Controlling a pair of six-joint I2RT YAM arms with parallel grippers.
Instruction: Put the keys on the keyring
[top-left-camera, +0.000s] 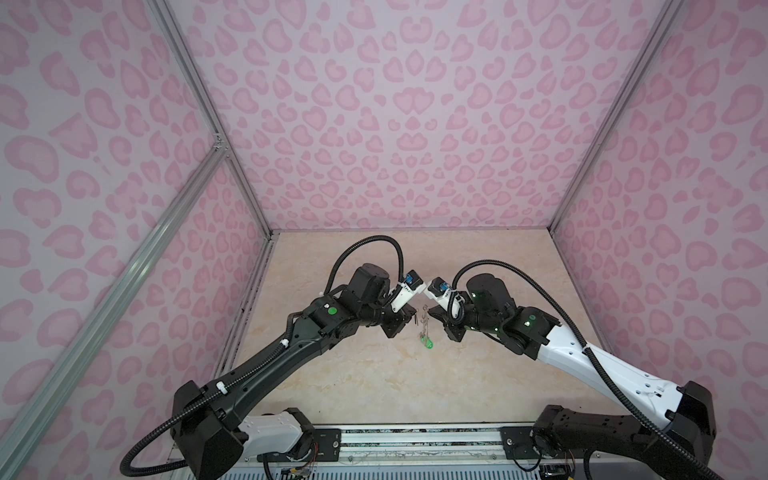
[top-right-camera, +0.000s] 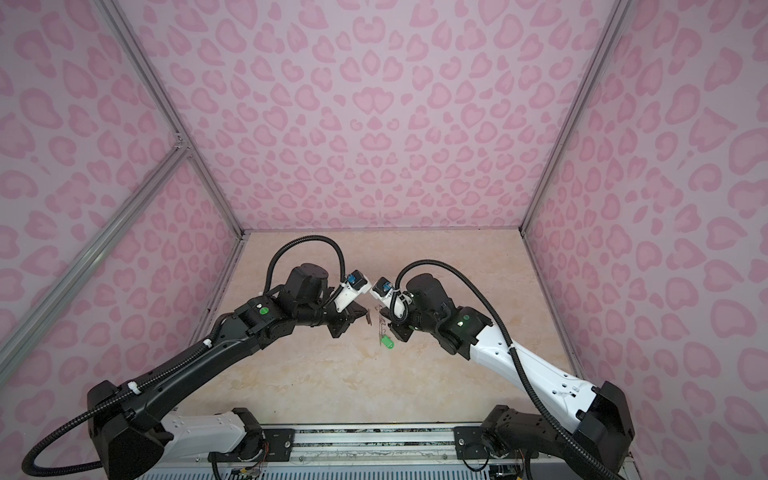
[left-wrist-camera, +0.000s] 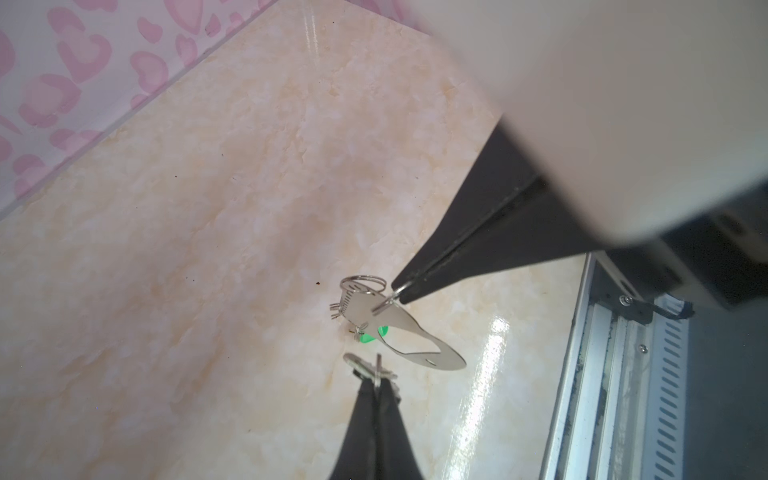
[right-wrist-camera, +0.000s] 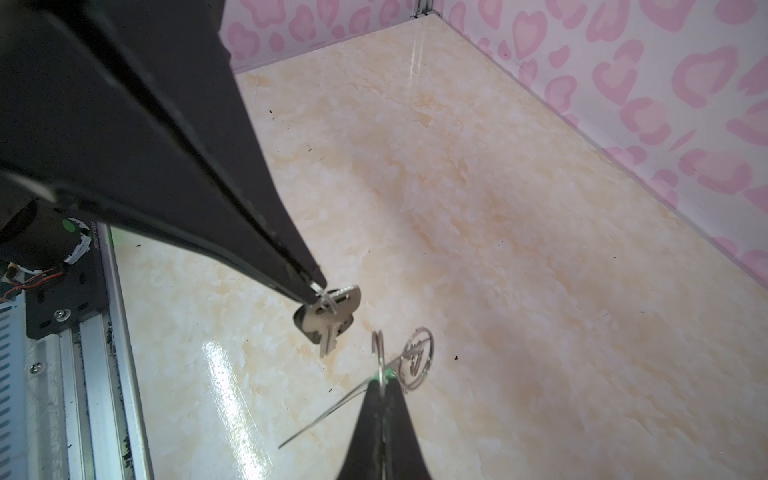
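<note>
Over the beige marbled table's middle, the left gripper, closed tight on a small silver metal key, holds it beside the flat grey metal keyring pinched by the right gripper; next, I judge, its hole must catch a wire ring.

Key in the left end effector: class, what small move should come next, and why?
Probably ease the left end effector toward the keyring, lining the key up with a free wire ring. The right end effector holds the keyring aloft by one ring, the left holds the key, and a gap separates them.
</note>
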